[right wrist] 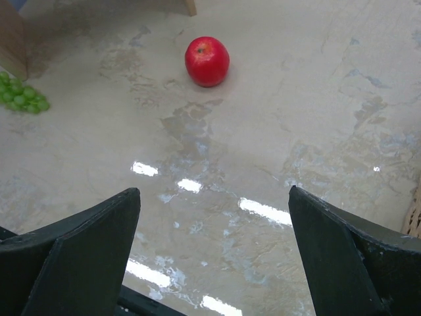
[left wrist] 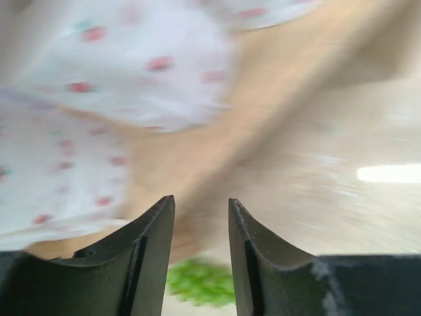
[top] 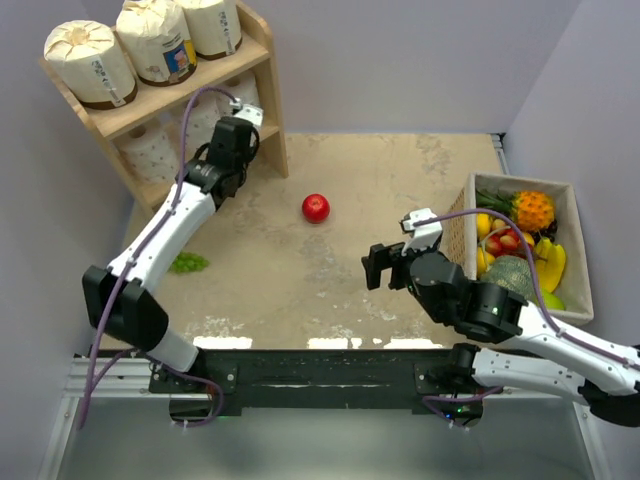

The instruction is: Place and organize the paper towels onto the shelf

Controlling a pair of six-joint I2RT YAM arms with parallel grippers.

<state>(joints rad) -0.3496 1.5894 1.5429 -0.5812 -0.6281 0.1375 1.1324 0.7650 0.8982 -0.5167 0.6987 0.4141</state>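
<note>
Left gripper (left wrist: 202,201), jaws a narrow slit apart on nothing, sits at the lower tier of the shelf (top: 272,110) beside the bare paper towels (top: 150,150), wrapped ones (top: 155,42) above, so we should back straight out without nudging them.

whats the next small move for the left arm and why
Probably draw the left gripper straight back from the shelf's lower tier. Its tips are right by the bare white rolls there, three wrapped rolls sit on top, and only an apple and grapes lie loose on the table, so no roll seems left to fetch.
</note>
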